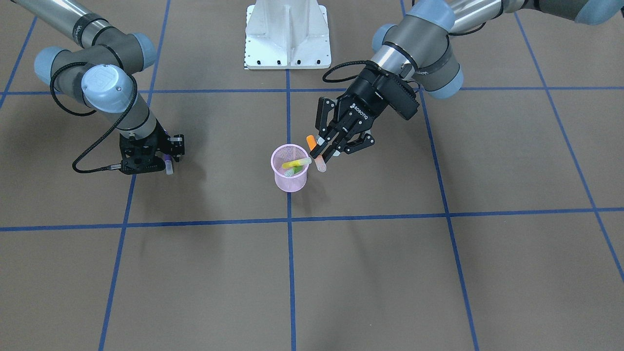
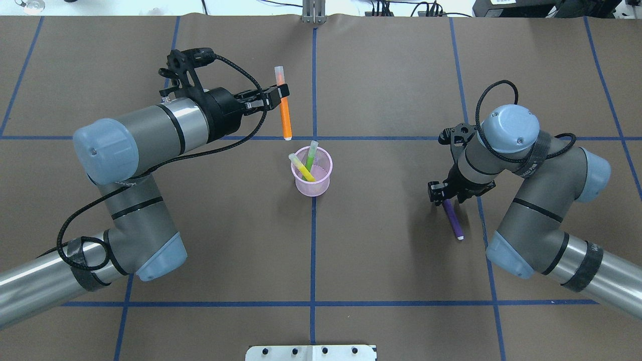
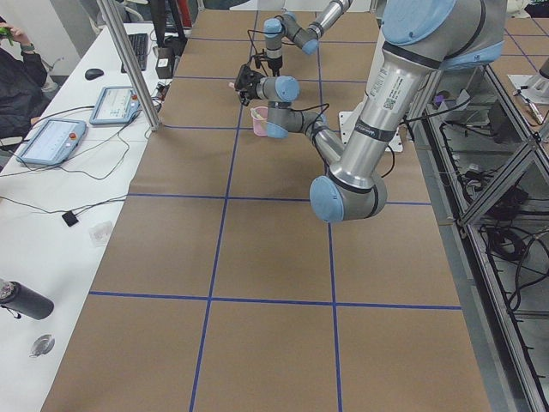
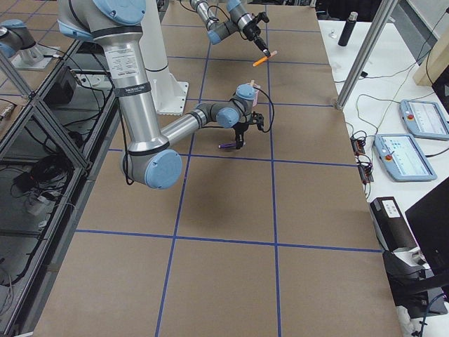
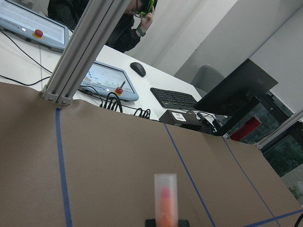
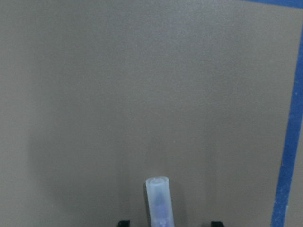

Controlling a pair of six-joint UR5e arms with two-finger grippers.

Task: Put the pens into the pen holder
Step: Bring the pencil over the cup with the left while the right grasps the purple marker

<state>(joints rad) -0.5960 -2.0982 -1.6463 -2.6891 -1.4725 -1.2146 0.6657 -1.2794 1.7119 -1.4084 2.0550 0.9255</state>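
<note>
The pink mesh pen holder (image 2: pixel 321 188) stands at the table's middle and holds a yellow pen (image 2: pixel 302 168) and a green pen (image 2: pixel 311 155); it also shows in the front view (image 1: pixel 291 183). My left gripper (image 2: pixel 281 93) is shut on an orange pen (image 2: pixel 285 118) and holds it in the air just beyond the holder, cap pointing away from the robot; the pen also shows in the front view (image 1: pixel 310 142). My right gripper (image 2: pixel 444 196) is low over the cap end of a purple pen (image 2: pixel 453 220) lying on the table. In the right wrist view the cap (image 6: pixel 157 196) sits between jaws that stand apart.
The white robot base (image 1: pixel 287 34) stands at the near table edge. Beyond the far edge are an aluminium post (image 5: pixel 80 52), control tablets (image 5: pixel 106 80), a keyboard (image 5: pixel 173 98) and a seated person (image 5: pixel 128 28). Blue tape lines (image 2: pixel 313 240) cross the brown table cover.
</note>
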